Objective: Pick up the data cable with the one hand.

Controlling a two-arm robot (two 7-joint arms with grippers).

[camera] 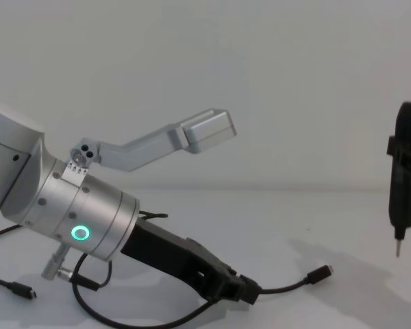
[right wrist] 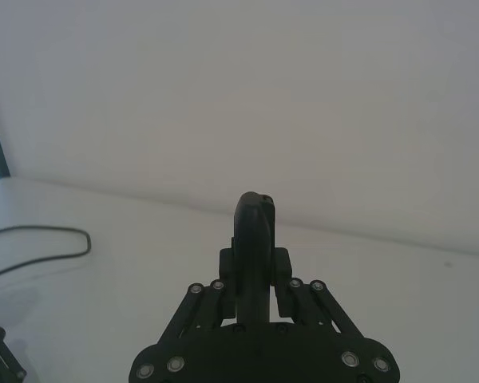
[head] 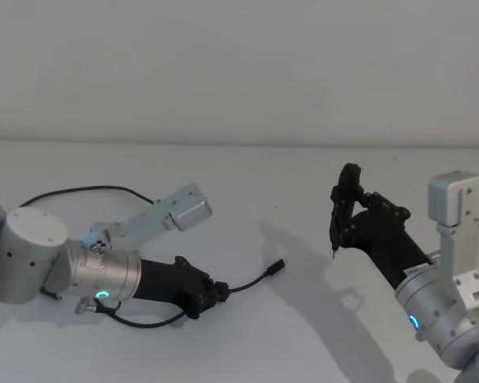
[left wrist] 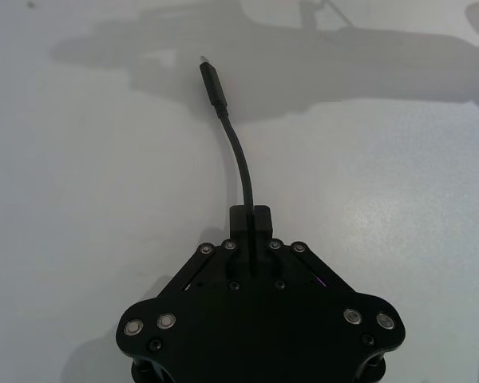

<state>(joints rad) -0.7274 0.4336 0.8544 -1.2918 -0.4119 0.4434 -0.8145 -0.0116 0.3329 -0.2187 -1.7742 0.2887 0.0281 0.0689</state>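
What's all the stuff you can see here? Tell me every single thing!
data cable: one, black, sticking out of the left gripper, plug toward the table's middle
data cable's other end: one, black, curving on the table at the far left
pen-like tool: one, black, upright, tip down, above the table
table: one, white, under everything
left gripper: one, black, low, shut on the data cable
right gripper: one, black, raised, shut on the pen-like tool

Two silver arms, thick cylindrical wrists. Left wrist (camera: 89,205) has a glowing green ring (camera: 80,234); right wrist (head: 435,311) has one too (reads bluer). Left gripper (head: 217,292) and right gripper (head: 351,209): black angular plastic, linkage bars pinned with small silver screws (left wrist: 167,321). Boxy silver camera mount (camera: 205,130) on an angled bracket. Thin black cord (head: 144,322) joins a silver connector (camera: 57,269).
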